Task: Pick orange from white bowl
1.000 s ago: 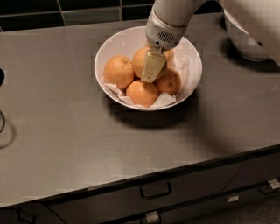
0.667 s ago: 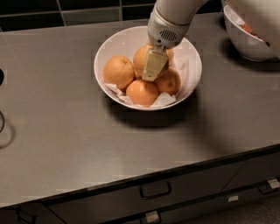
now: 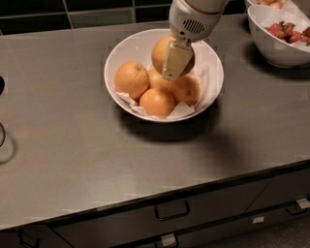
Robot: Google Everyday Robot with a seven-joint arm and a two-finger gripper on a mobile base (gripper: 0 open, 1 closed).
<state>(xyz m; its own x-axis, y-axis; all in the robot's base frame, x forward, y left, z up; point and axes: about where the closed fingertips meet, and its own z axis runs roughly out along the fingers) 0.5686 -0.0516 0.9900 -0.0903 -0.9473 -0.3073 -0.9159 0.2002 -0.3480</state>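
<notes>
The white bowl point(image 3: 127, 46), lined with crumpled white paper, sits on the grey counter at centre back. My gripper point(image 3: 171, 64) comes down from the top and is shut on the orange point(image 3: 159, 52), the large pale fruit, which it holds just above the other fruit, over the back of the bowl. One cream finger point(image 3: 177, 60) lies across the orange's front; the other finger is hidden behind it. Four smaller oranges stay in the bowl: left point(image 3: 131, 79), front point(image 3: 156, 101), right and middle.
A white bowl of red strawberries point(image 3: 280, 44) stands at the back right, with another dish point(image 3: 265, 2) behind it. The grey counter point(image 3: 87, 155) runs to a front edge with drawers point(image 3: 172, 211) below. Dark tiles line the back wall.
My gripper has risen a little with the orange in it, lifting the fruit up from among the others. The strawberry bowl now shows more fully at the right.
</notes>
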